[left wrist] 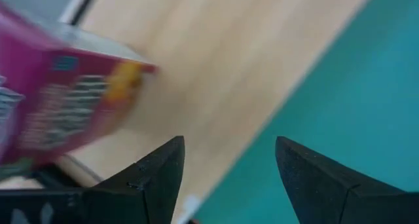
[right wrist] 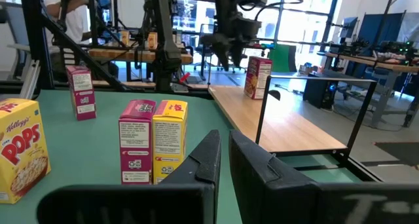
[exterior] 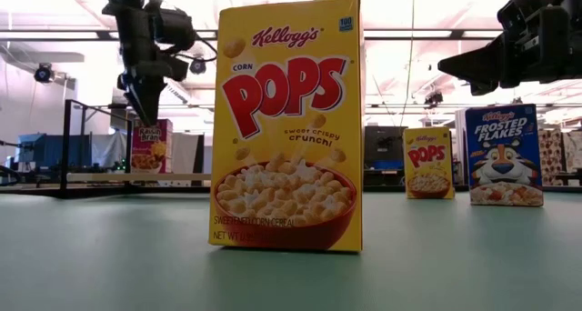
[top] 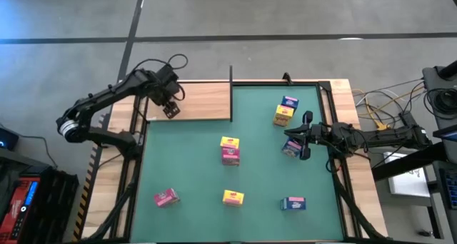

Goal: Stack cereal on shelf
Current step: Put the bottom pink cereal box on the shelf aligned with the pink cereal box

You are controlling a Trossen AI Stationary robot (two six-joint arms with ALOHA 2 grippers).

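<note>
Left gripper is hovering spread near the shelf edge, seemingly empty, while right gripper is waiting pressed together.

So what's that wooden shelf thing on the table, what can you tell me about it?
The shelf is a flat, rectangular board of light, pale-grained wood, lying level on the left arm's side of the table against the green mat. Thin black metal posts stand upright at its edges. One pink cereal box stands upright on it; the rest is bare. The left gripper hovers above it, open.
</note>
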